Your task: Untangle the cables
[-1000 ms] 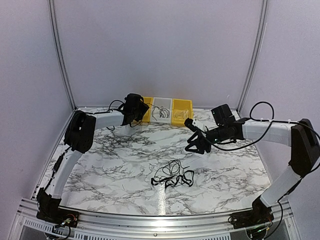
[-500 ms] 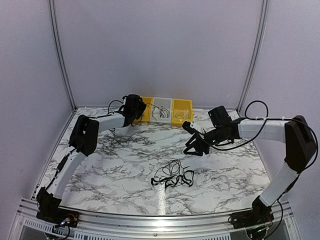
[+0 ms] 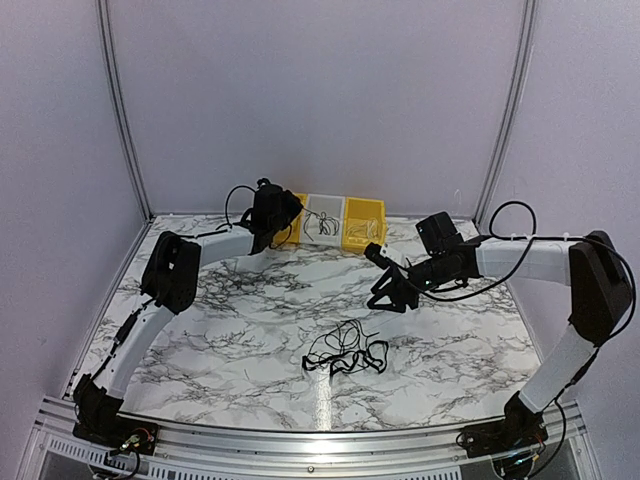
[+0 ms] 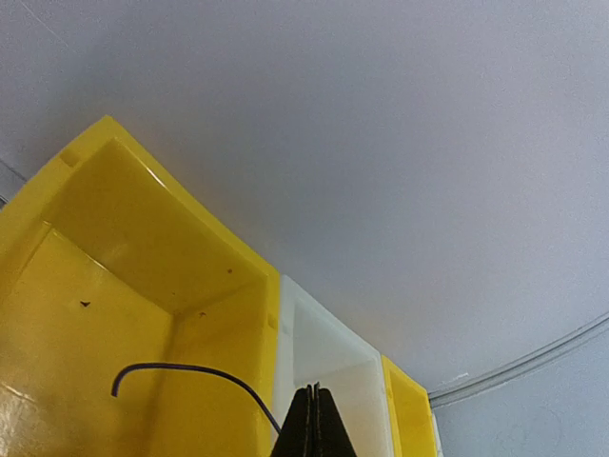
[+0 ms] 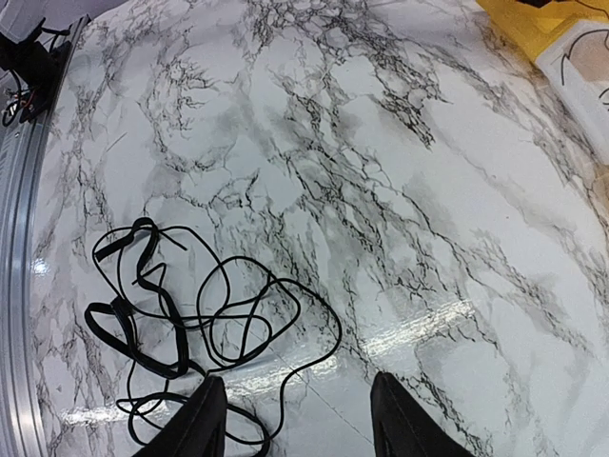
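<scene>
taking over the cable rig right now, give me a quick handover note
Left gripper: shut, apparently pinching a loose cable that hangs into the left yellow bin.
Right gripper: open, empty, hovering beside the tangle.
Done: another cable lies in the white bin.
Left: release the held cable, then pull the tangle apart strand by strand.

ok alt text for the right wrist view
A loose tangle of thin black cables lies lower left on a white marble-patterned table. Two black fingers stand open at the bottom edge; yellow and white plastic bins peek in top right.
</scene>
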Available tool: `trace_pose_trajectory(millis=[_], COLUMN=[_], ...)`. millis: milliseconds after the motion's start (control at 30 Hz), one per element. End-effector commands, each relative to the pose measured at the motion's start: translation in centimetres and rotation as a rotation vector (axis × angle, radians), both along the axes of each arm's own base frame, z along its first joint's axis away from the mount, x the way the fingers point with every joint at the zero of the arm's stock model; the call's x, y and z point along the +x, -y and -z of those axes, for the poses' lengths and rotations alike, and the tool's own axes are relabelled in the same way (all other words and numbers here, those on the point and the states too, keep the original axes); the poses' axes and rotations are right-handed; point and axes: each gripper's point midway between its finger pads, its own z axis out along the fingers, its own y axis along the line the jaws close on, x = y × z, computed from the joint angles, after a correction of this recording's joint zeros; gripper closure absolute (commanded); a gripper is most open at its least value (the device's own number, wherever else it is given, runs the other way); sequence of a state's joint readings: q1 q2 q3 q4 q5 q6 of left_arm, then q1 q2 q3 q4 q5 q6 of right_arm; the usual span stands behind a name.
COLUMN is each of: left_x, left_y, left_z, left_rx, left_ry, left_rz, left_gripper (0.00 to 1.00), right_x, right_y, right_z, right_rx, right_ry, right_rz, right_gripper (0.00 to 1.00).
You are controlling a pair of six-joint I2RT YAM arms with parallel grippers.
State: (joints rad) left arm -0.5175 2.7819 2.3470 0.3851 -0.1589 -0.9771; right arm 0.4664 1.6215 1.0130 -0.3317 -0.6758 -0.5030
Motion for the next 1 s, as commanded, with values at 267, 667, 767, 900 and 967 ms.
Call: trace_pose_trajectory(millis=[267,667,767,900,967], left_x=[-4.3,-5.5,-4.9,-4.9,-5.1], left_y=[1.0,-0.1,0.7,1.7,1.9], left_z=[-4.1,0.2,2.2,3.1,3.0], left_rx=[0.153,0.402,0.433,0.497,0.531], left_ry=[0.053,-0.027,-0.038,-0.013,-0.006], left_rz=[0.071,0.108,0.143,0.172,0.173], left_gripper=[0.58,0.47,0.45,0.44,0.44], right_x=[0.8,0.8,0.7,0.9,1.0], right_y=[-0.3,-0.4,-0.4,-0.2,-0.2], right_z=[-1.1,-0.7,-0.4,0.0,0.0], right_rx=[0.003,-0.014,-0.022,-0.040,-0.043], right_ry=[0.038,0.048,0.047,0.054,0.053], right_rz=[-0.009,-0.010,-0.010,-0.005,-0.004], right_gripper=[0.48,0.48,0.48,0.48,0.48])
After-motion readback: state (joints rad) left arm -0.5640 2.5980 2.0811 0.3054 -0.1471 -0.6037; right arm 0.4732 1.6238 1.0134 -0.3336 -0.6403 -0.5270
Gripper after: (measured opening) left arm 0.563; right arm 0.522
